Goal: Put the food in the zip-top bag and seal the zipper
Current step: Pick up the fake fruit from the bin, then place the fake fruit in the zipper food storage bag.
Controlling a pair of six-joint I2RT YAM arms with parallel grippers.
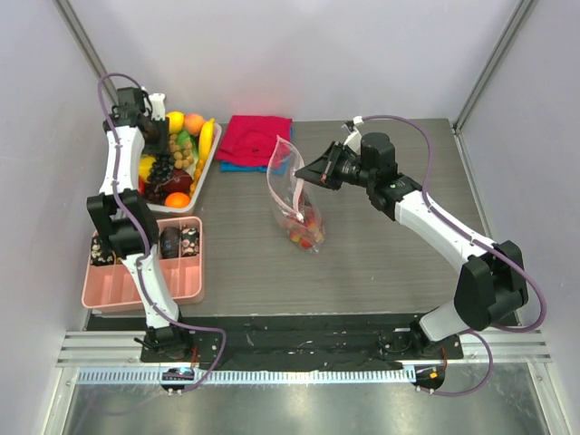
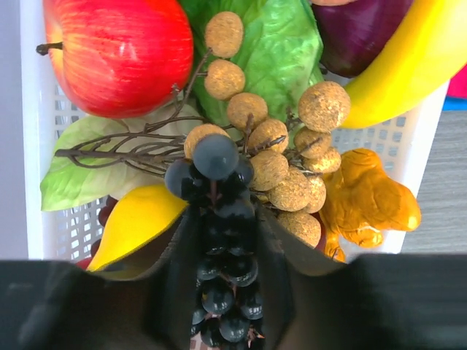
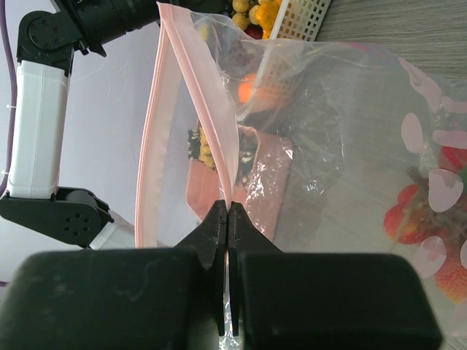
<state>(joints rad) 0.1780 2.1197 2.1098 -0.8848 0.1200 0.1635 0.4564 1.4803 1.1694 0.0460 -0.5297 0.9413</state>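
The zip-top bag (image 1: 288, 186) is held up in the middle of the table (image 1: 381, 263) by the right hand (image 3: 227, 219), which is pinched shut on the pink zipper (image 3: 149, 146). Some food (image 1: 306, 231) is seen inside it. In the white basket (image 2: 36, 109), dark grapes (image 2: 219, 182) are squeezed by the left hand (image 2: 228, 226).

White arms (image 1: 116, 163), black joints (image 1: 489, 285), purple cables (image 1: 428, 154)

zip-top bag (image 3: 328, 131): cut off at right | apple (image 2: 117, 51): top cropped
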